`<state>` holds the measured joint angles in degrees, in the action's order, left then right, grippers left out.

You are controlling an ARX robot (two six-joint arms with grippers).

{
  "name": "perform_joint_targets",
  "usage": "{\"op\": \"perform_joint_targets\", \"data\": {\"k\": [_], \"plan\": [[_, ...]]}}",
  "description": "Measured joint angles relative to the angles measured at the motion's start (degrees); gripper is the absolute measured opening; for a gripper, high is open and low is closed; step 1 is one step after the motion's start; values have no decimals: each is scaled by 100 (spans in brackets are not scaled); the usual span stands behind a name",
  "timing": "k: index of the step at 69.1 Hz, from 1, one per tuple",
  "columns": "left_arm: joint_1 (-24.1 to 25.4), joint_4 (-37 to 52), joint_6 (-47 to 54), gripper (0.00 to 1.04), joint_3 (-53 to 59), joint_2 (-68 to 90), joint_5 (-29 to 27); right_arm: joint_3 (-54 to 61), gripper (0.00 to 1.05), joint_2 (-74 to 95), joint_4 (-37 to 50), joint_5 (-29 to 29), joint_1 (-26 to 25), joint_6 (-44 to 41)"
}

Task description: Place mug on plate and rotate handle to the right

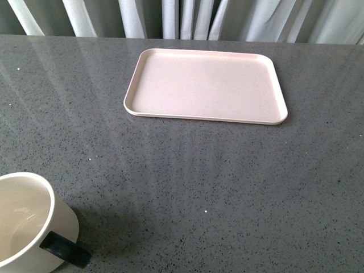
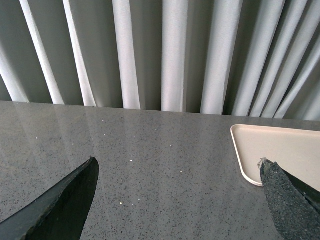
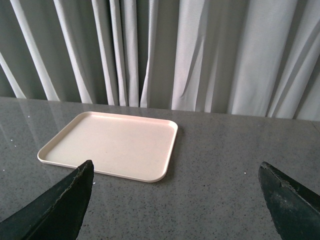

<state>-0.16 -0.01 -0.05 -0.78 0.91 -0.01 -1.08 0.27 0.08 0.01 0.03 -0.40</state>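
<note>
The cream-white mug [image 1: 25, 222] stands upright at the table's near left corner, partly cut off by the front view's edge. Its black handle [image 1: 63, 249] points toward the near right. The pale pink plate [image 1: 205, 85] lies bare at the far middle of the table; it also shows in the left wrist view [image 2: 280, 150] and the right wrist view [image 3: 112, 145]. My left gripper [image 2: 177, 167] is open over bare tabletop beside the plate's corner. My right gripper [image 3: 175, 172] is open with nothing between its fingers, the plate ahead of it. Neither arm appears in the front view.
The grey speckled table [image 1: 216, 187] stretches between mug and plate. Pale pleated curtains [image 1: 187, 17] hang just behind the table's far edge.
</note>
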Motion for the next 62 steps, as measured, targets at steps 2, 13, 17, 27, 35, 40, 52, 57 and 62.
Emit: {"op": "perform_joint_targets", "data": {"k": [2,13,17,27,35,40,52,57,62], "plan": [[0,0,2,95,0,2,0,0,96,0,0,0,0,0],[0,0,0,95,0,0,0,0,96,0,0,0,0,0],[0,0,0,95,0,0,0,0,96,0,0,0,0,0],[0,0,0,95,0,0,0,0,96,0,0,0,0,2],[0,0,2,95,0,0,0,0,96,0,0,2,0,0],[0,0,0,95,0,2,0,0,96,0,0,0,0,0],[144,-2087,-614,95,-1093,1735,997,0,96,0,0,-4,0,0],[144,-2070,-643,95,-1423,2677,951,0,96,0,0,-4,0,0],[188,-1812,-544,95,-1626,3392,916,0,96,0,0,0,0,0]]}}
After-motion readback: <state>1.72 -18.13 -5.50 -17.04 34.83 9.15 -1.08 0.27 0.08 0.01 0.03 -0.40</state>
